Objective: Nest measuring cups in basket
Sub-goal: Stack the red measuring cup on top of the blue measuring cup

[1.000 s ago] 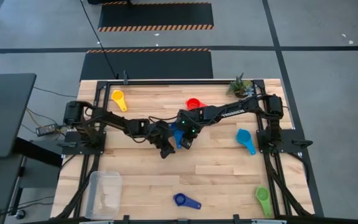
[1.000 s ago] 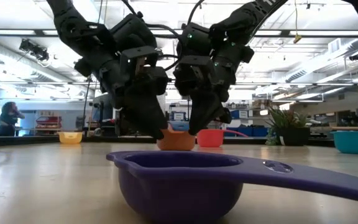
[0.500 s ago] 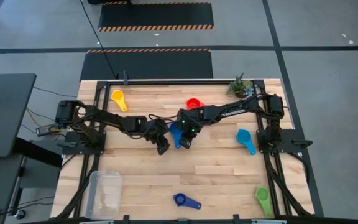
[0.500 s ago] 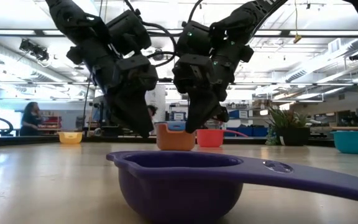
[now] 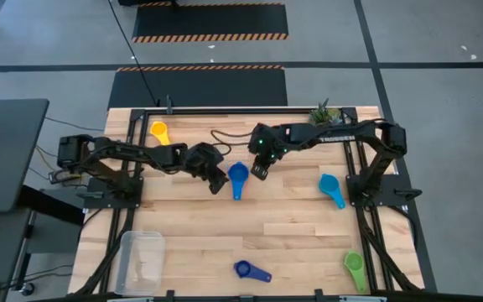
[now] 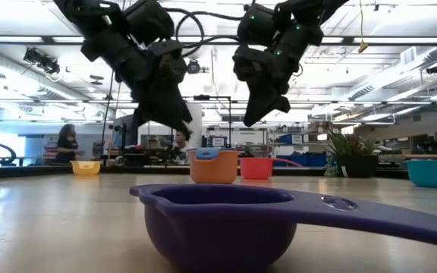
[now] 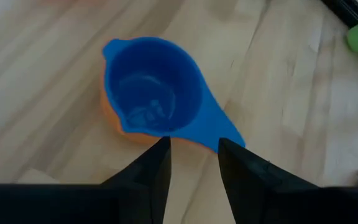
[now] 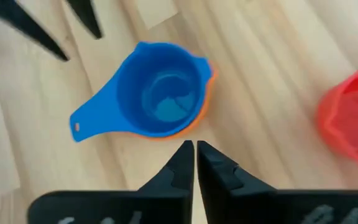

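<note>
A blue measuring cup sits nested inside the orange cup at the table's middle, with its flat handle pointing toward the near edge. The orange cup's base rests on the wood. My left gripper is open and hovers above and just left of this pair. My right gripper is shut and hangs above and to the right of the pair. The red cup stands beyond, toward the far edge. The clear basket sits at the near left corner.
The yellow cup is at the far left and the light blue cup at the right. The dark blue cup lies near the front edge and the green cup at the near right. A small plant stands at the far right corner. People stand in the room behind.
Both grippers have risen off the blue-and-orange pair and drawn apart. The left one went toward the table's far edge, the right one toward the far right. The blue cup stays seated in the orange cup, which has not moved.
</note>
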`<state>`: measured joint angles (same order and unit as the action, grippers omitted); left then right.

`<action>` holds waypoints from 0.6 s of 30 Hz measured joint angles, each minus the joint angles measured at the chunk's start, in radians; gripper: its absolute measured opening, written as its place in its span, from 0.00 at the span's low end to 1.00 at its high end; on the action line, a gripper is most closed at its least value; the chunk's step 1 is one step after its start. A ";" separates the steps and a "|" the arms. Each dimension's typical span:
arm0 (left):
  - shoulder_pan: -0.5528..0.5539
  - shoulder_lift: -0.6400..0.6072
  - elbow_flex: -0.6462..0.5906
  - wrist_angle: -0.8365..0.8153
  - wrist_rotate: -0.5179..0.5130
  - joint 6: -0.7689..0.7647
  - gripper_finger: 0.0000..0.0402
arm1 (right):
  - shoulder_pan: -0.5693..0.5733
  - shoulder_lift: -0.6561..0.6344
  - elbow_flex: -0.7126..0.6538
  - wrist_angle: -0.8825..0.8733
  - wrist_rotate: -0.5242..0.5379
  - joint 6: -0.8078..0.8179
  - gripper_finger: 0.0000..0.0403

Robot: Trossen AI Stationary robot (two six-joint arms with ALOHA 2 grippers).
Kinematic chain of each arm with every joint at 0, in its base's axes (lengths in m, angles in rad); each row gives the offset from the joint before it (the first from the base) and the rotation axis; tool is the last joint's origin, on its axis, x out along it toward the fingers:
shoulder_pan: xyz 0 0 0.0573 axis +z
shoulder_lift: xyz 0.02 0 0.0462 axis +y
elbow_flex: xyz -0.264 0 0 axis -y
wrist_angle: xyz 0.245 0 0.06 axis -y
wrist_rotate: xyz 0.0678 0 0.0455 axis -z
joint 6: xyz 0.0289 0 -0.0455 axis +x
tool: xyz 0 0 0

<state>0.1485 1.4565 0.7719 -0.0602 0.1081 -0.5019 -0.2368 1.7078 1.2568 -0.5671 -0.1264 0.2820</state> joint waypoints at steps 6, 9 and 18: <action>0.006 -0.056 0.000 -0.025 0.000 0.002 0.35 | -0.065 0.009 0.000 0.015 -0.015 -0.121 0.18; 0.006 -0.072 0.002 -0.026 0.000 0.002 0.35 | -0.084 0.016 0.000 0.016 0.031 -0.172 0.26; 0.006 -0.084 0.001 -0.046 0.001 -0.010 0.35 | -0.140 0.062 0.001 0.006 0.092 -0.258 0.40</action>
<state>0.1543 1.3724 0.7731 -0.1063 0.1093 -0.5121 -0.3768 1.7700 1.2573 -0.5613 -0.0346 0.0244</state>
